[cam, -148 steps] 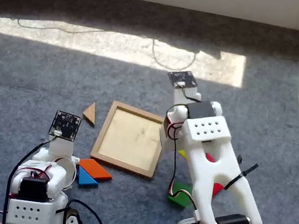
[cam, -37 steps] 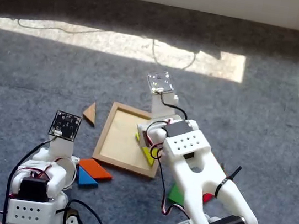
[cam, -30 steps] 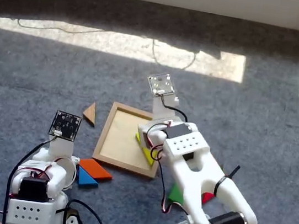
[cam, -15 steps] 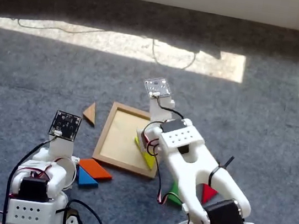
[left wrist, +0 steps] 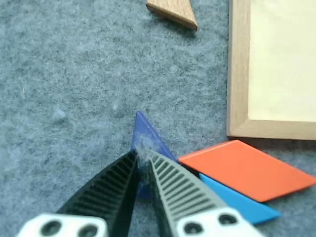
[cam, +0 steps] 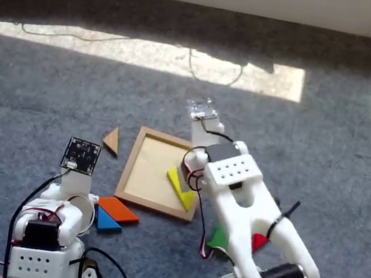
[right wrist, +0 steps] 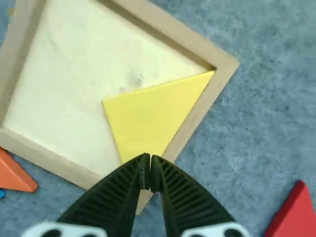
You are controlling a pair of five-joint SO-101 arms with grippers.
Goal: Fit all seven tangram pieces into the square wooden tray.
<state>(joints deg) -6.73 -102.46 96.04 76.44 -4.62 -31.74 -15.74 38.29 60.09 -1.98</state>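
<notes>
— Inside the square wooden tray [cam: 126, 169], what lies there?
— One yellow triangle [right wrist: 148, 116], with one side along the rim nearest the right arm and one corner reaching the tray's corner. Whether it sits fully flat I cannot tell.
— And the right gripper [right wrist: 149, 170]?
— It hangs directly above that triangle's near corner, jaws almost together, most likely with nothing between them.
— Where are the other pieces?
— On the grey carpet [cam: 320, 165], outside the tray. A wooden triangle [cam: 111, 139] lies just beyond the tray's far left corner. An orange parallelogram [cam: 118, 210] lies close to the near left corner, touching a blue triangle [left wrist: 144, 138]. A green piece [cam: 217, 238] and a red piece [cam: 259, 243] lie near each other on the tray's right, partly hidden by the right arm.
— The left gripper [left wrist: 140, 168]?
— It is low over the blue triangle, jaws drawn fully together, nothing between them. They do not pinch the piece.
</notes>
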